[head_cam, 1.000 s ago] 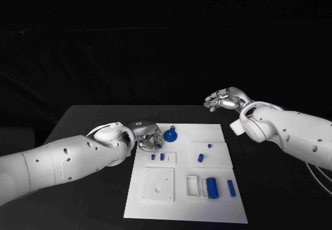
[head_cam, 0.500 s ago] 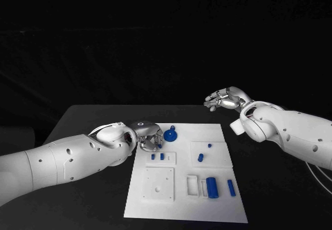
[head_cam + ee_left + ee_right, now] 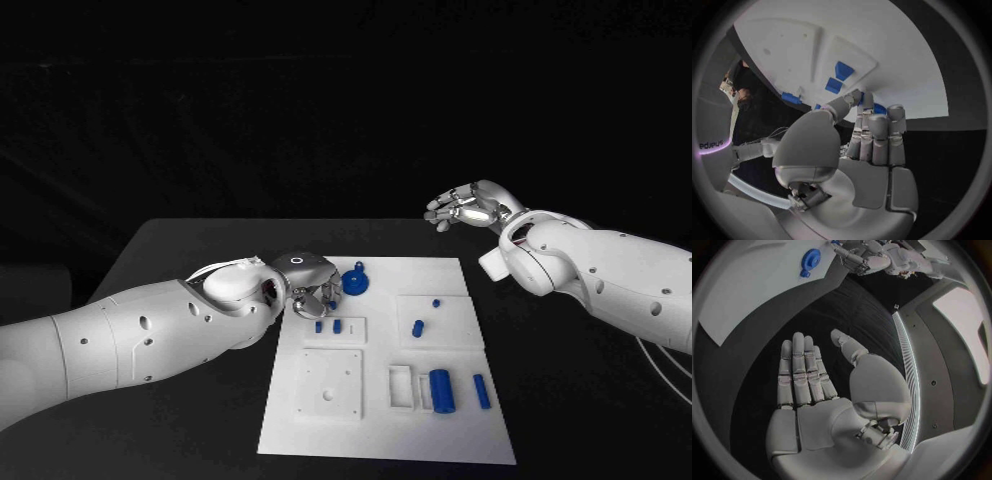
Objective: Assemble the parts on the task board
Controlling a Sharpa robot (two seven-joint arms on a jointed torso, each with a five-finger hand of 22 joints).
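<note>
The round blue part lies on the task board at its far left corner, just beside the left hand, whose fingers are closed on a small blue piece. The right hand hovers flat and empty, well apart.
</note>
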